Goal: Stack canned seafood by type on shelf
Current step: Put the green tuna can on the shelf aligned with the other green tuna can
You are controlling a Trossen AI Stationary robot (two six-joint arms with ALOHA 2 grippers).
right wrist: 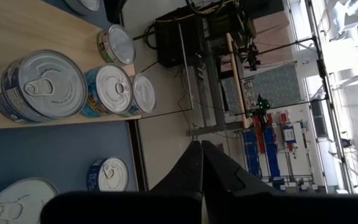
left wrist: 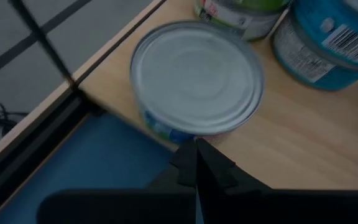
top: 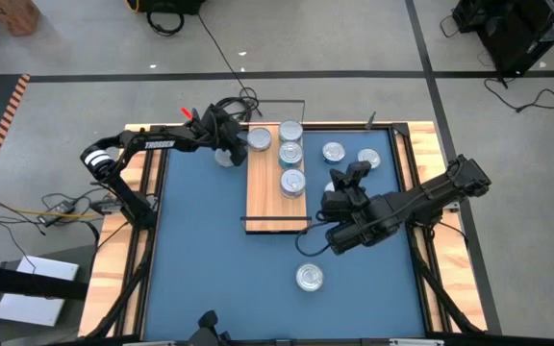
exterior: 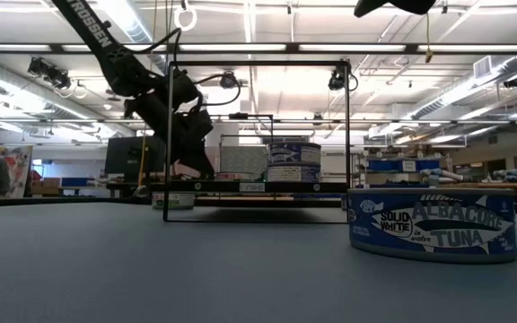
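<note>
The shelf (top: 275, 197) is a light-wood board with a thin black frame (exterior: 257, 135). Several tins of canned seafood stand on it: a silver-topped one (top: 261, 139) at its far left corner, two (top: 290, 142) close beside that, and one (top: 292, 183) nearer. My left gripper (left wrist: 195, 148) is shut, at the side of the corner tin (left wrist: 194, 78). My right gripper (top: 357, 173) is shut and hovers above the table right of the shelf, holding nothing. More tins lie flat on the blue table (top: 333, 152) (top: 368, 159) (top: 310, 278). My left gripper has its shut fingertips (left wrist: 188, 158) against the side wall (left wrist: 185, 135) of the corner tin, on the side facing the table's left edge. The fingers slant down from the left. The tin sits flat on the shelf's corner, close to the shelf's edge.
Another tin (top: 224, 157) rests on the table just left of the shelf, under my left arm. The near tin (exterior: 432, 224) reads albacore tuna. The shelf's black frame stands at both of its ends. Bare blue table (top: 210, 259) lies near and left.
</note>
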